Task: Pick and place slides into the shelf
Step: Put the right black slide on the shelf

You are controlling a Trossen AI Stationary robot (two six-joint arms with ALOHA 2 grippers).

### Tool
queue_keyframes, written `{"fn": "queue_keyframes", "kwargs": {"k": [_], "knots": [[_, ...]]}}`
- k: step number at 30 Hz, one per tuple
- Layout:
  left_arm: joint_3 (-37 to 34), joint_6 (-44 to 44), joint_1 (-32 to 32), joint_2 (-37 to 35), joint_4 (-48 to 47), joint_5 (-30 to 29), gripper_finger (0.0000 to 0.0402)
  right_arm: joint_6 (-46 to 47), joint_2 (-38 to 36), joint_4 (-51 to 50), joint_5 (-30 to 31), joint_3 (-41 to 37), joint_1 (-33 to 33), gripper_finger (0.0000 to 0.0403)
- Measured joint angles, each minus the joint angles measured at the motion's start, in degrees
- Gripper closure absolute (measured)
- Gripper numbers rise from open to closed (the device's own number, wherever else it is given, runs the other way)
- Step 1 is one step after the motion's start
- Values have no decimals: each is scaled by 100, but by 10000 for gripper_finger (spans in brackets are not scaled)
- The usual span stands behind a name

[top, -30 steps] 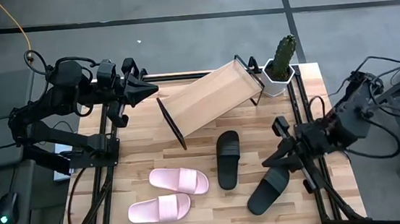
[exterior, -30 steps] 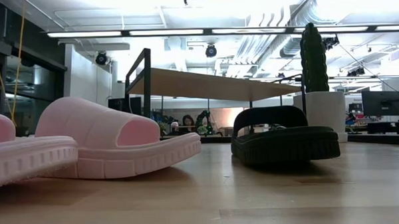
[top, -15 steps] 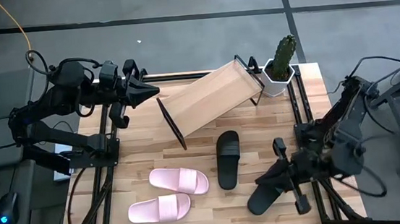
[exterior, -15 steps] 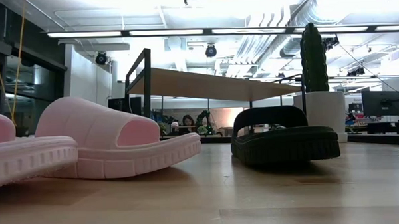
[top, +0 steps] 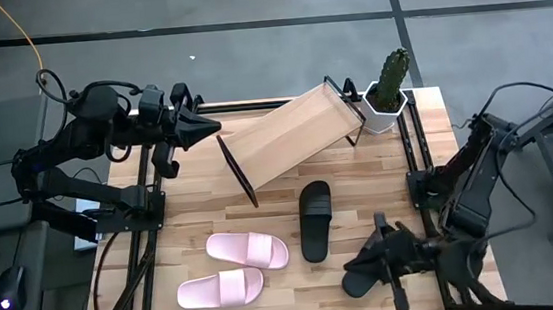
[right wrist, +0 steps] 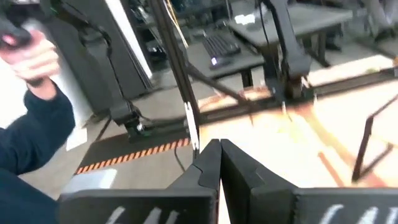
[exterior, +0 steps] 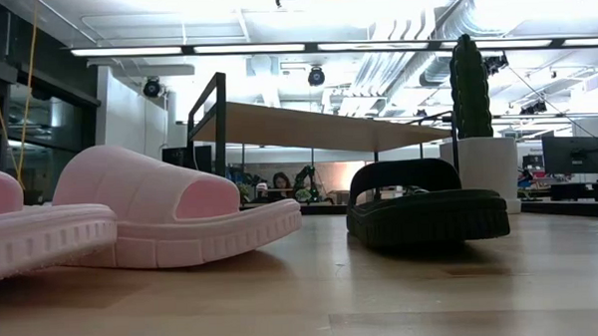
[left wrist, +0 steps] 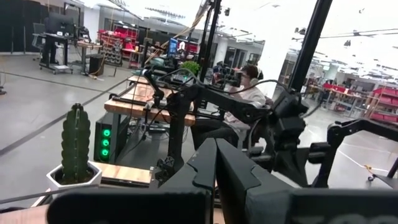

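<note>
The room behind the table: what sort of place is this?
Probably a robotics lab or workshop: an open hall with bare ceiling ducts and strip lights, workbenches with equipment racks, and a person seated at a desk beyond the light-wood table.

A light wooden table [top: 192, 223] carries a tilted shelf [top: 285, 134] at the back, a white cactus pot [top: 387, 105] at its right end, two pink slides [top: 248, 250] front left, and two black slides [top: 315, 220] front right.
</note>
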Motion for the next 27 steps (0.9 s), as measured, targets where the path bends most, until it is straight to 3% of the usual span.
{"fn": "queue_keyframes", "kwargs": {"k": [15,27], "knots": [[0,178,0,-1,-227,-4,401,2045,644,-819,-456,0,-33,402],[0,322,1,-2,-404,-9,401,4099,963,-2483,-1588,0,-97,402]]}}
